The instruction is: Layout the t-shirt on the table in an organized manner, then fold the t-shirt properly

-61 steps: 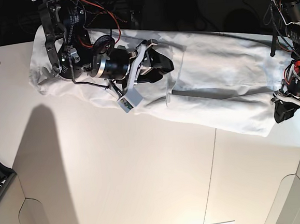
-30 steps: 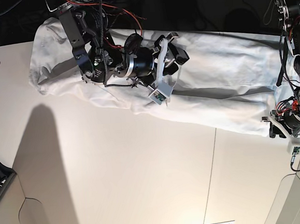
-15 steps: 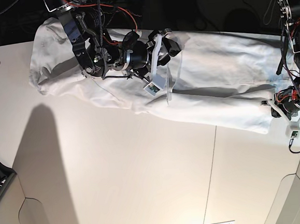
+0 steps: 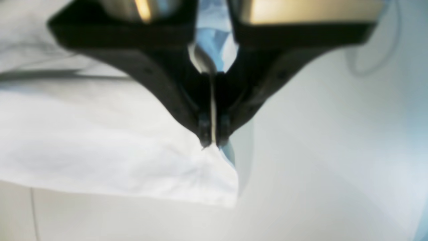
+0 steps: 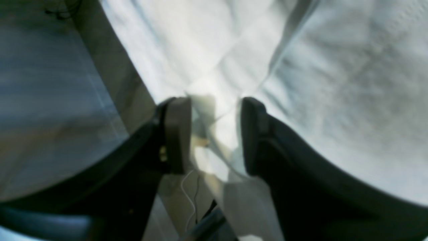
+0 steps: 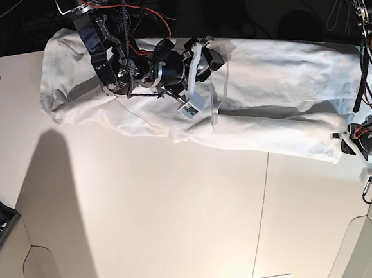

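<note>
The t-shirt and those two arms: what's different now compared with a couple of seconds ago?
The left gripper dropped to the t-shirt's corner and pinched shut on it. The right gripper slid across the shirt toward the other arm, jaws open the whole time over a raised fold. The shirt's far end shifted slightly. The shirt stays stretched long across the table, which has not changed.
</note>
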You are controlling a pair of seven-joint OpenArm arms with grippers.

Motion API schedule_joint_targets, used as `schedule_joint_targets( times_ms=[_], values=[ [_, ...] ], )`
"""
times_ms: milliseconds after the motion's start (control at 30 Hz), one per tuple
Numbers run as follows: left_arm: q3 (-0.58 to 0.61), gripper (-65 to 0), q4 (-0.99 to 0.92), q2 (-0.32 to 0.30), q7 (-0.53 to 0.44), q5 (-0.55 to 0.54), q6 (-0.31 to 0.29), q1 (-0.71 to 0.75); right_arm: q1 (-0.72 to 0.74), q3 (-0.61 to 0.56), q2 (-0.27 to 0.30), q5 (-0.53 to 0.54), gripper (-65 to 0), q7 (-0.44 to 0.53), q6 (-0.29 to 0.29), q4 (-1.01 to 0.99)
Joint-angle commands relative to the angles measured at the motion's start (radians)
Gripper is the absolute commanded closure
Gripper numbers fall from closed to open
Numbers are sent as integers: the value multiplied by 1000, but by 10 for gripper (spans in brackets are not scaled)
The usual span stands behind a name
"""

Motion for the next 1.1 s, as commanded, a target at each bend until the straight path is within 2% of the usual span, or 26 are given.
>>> schedule_joint_targets(
  times_ms=[0,100,200,467,600,733,800,933,967,1067],
  values=[
    [-5,0,32,-23,18,-24,-3,-21,13,0,-8,-5,-250,9,-5,13],
    [-5,0,70,-23,117,-70,-5,-21,13,0,-8,-6,-250,9,-5,13],
    [-5,0,94,-23,191,-96,-30,-21,13,0,-8,-6,-250,9,-5,13],
    [-5,0,95,-64,290,-128,-29,28,13,0,-8,-6,-250,9,-6,13],
    [-5,0,95,-72,263,-94,-29,70,13,0,-8,-6,-250,13,-5,13],
    [-5,0,95,-72,132,-5,-12,107,13,0,-8,-6,-250,17,-5,13],
    [-5,0,95,-72,107,53,10,120,13,0,-8,-6,-250,17,-5,13],
    [-5,-176,95,-72,104,101,13,128,13,0,-8,-5,-250,21,-4,13],
    [-5,-198,95,-72,103,100,16,128,14,0,-8,-4,-250,24,-5,13],
    [-5,-203,95,-72,72,104,63,128,14,0,-8,25,-250,23,-4,18]
  ],
)
